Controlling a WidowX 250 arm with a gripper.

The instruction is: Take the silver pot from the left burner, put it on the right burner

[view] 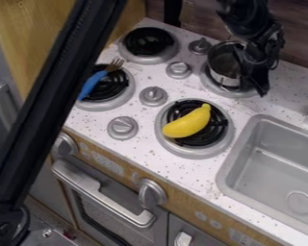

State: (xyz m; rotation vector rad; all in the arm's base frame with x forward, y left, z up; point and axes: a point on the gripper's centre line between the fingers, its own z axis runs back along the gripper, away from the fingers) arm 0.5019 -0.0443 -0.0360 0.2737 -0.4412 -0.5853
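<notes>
Camera view | silver pot (pixel 223 63) on back right burner (pixel 214 88) | black gripper (pixel 254 84) at its right side, jaw spread I can't tell | banana (pixel 186 123) on front right burner (pixel 194 153) | blue fork (pixel 92 83) on front left burner (pixel 125 96)

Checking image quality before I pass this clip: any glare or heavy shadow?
Camera view: pale highlights on the oven handle and the pot's lower wall; the gripper reads nearly black, little surface detail; the upper-left burner has a very dark centre.
</notes>
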